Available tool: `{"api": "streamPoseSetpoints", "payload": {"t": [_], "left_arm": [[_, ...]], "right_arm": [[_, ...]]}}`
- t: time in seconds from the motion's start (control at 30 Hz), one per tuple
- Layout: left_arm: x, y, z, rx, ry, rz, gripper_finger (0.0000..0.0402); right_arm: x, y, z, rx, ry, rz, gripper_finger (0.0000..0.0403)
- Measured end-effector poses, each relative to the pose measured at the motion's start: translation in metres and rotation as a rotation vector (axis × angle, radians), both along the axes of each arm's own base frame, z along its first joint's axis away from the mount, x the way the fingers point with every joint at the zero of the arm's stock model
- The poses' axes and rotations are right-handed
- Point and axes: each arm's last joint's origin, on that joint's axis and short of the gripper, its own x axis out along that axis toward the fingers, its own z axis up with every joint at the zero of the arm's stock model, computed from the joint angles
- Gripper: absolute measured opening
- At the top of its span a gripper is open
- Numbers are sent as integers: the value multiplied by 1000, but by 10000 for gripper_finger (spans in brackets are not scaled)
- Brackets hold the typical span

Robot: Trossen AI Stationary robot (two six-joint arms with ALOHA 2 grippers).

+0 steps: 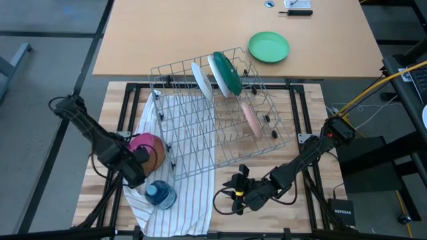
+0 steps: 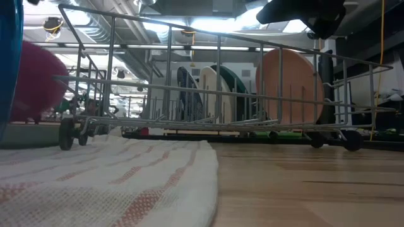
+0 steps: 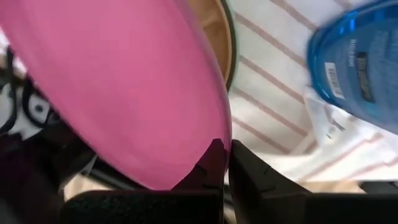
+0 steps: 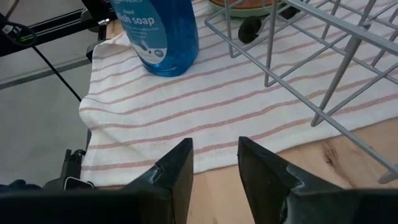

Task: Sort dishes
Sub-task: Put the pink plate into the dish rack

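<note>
My left gripper (image 1: 138,163) pinches magenta plate (image 1: 141,143) by rim, tilted above brown plate (image 1: 156,155) on striped towel (image 1: 180,203); jaws narrow on edge. Risk: thin rim grip may slip, plate dropping on brown one, or catching wire rack (image 1: 200,133) on way in. Blue soap bottle (image 1: 161,194) just beside; elbow could tip it. Rack already holds white plate (image 1: 201,80), green-backed plate (image 1: 225,72), pale pink plate (image 1: 251,119). My right gripper (image 1: 235,194) waits near table front, jaws narrowly parted, empty.
</note>
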Motion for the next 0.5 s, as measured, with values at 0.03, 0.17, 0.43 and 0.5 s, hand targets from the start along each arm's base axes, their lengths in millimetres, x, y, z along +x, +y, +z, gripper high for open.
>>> {"api": "streamPoseSetpoints", "payload": {"t": [0.03,0.17,0.43,0.5], "left_arm": [[-3,1,6,-6,-7,7,0],[-12,6,28,-41,-49,40,0],[-31,17,63,-101,-122,106,0],[-34,18,70,-122,-141,104,0]], "right_arm": [[0,0,0,-1,0,1,129],[0,0,0,-3,0,2,129],[0,0,0,-28,-2,10,129],[0,0,0,-34,-1,14,129]]}}
